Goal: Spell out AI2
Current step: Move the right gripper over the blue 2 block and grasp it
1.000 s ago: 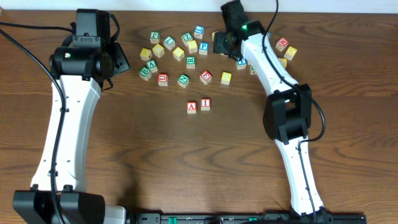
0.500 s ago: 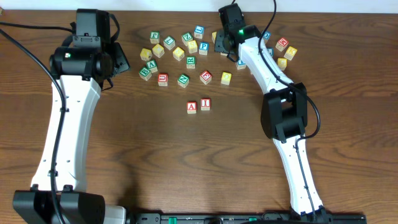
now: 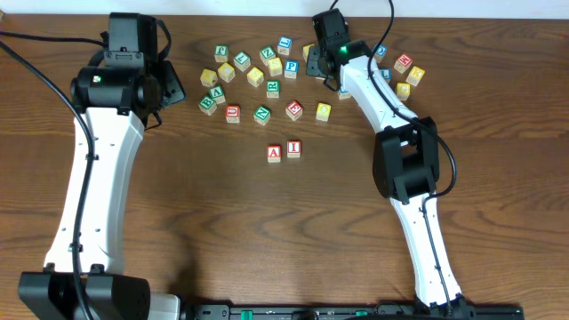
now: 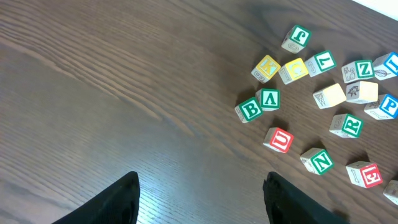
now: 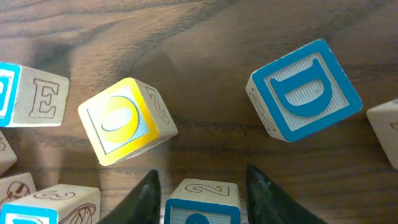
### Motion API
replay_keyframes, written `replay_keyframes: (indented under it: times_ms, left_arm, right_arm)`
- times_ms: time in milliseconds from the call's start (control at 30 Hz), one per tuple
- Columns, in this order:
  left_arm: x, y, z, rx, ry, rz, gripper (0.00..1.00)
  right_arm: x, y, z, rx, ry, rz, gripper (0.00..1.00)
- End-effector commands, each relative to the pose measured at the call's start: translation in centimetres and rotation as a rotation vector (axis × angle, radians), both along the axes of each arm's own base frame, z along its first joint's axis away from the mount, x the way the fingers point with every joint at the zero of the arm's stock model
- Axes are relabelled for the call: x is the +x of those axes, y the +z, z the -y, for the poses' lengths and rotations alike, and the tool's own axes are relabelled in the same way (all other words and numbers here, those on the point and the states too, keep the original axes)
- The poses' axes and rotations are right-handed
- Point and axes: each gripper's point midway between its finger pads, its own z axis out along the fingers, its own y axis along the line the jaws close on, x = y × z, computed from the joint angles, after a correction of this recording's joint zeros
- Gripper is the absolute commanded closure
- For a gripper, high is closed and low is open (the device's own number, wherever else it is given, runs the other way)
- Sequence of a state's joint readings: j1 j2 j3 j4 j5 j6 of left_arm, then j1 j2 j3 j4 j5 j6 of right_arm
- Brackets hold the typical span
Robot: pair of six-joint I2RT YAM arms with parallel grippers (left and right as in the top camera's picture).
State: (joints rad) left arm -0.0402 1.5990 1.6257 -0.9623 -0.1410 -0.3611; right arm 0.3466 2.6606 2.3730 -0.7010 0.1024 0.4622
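Note:
A red A block and a red I block sit side by side at the table's middle. My right gripper is at the back among the scattered blocks. In the right wrist view its fingers are open and straddle a blue-edged block with a 2 on its side, with small gaps on both sides. That block rests on the table and is hidden under the gripper in the overhead view. My left gripper is open and empty left of the blocks, over bare wood.
Several letter blocks lie scattered at the back. Near the right fingers are a yellow block, a blue D block and an E block. The left wrist view shows B, U and N.
My right gripper has lowered slightly over the block cluster. The left arm and the A and I blocks have not moved.

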Motion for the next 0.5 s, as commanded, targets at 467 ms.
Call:
replay_keyframes:
  times_ms: [467]
  left_arm:
    - [0.0,1.0,-0.3,0.014,-0.003,0.022,0.37]
  right_arm:
    - [-0.5,4.7,0.2,-0.039,0.079,0.039,0.78]
